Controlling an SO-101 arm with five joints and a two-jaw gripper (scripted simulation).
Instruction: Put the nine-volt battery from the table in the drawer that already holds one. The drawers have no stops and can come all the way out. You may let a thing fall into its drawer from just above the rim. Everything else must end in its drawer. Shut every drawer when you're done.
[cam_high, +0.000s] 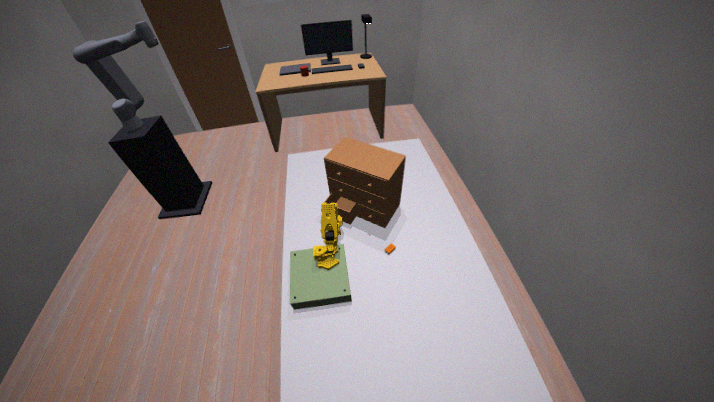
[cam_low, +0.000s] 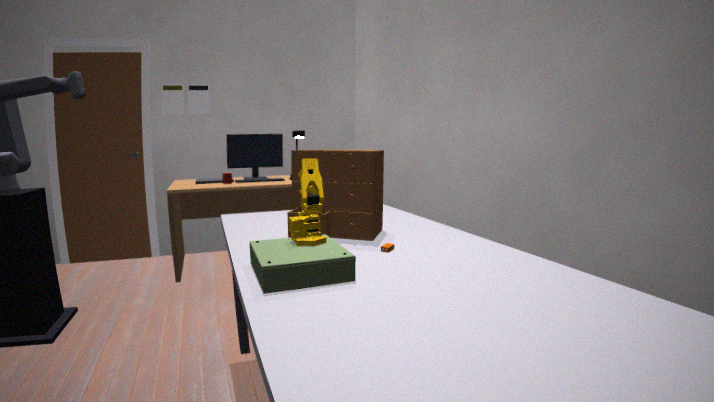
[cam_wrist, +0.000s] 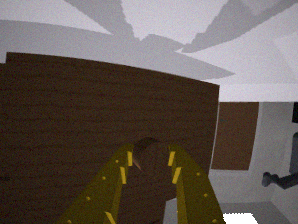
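Note:
The orange nine-volt battery (cam_high: 390, 248) lies on the white table, in front of the brown chest of drawers (cam_high: 365, 180); it also shows in the exterior view (cam_low: 387, 247). A lower left drawer (cam_high: 345, 205) stands partly pulled out. My yellow arm (cam_high: 329, 235) reaches from its green base to that drawer. In the wrist view my gripper (cam_wrist: 149, 156) is shut on the small drawer knob (cam_wrist: 143, 145) on a dark brown drawer front (cam_wrist: 107, 156). What lies inside the drawer is hidden.
The green base block (cam_high: 319, 277) sits at the table's left edge. Off the table stand a desk with a monitor (cam_high: 325, 70) and a grey arm on a black pedestal (cam_high: 155, 165). The table's left edge is close to my base.

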